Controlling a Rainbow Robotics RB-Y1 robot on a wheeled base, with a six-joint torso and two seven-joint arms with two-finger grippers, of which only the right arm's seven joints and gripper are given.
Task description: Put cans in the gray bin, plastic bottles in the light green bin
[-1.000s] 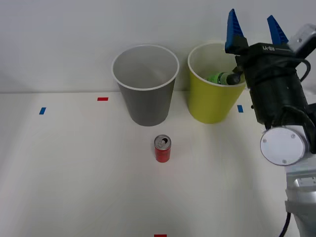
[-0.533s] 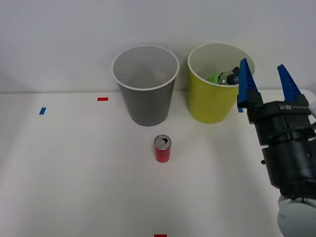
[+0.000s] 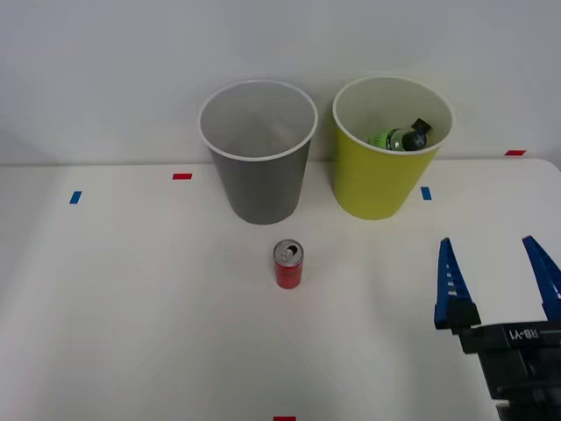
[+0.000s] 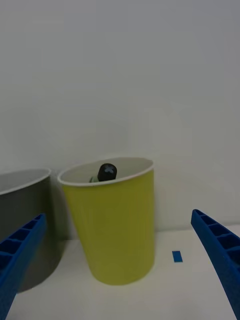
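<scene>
I'm holding the tool point(image 3: 497, 274) w/ fingers apart and empty near the bench point(image 3: 131, 333) edge, worrying a fast approach tips the red can point(image 3: 288, 264) sideways.

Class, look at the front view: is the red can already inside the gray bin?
No, the red can stands upright on the table, in front of the gray bin and apart from it.

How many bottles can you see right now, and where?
1: a green bottle with a black cap lies inside the light green bin, leaning against its wall. Another could be hidden lower in that bin; none stands on the table.
</scene>
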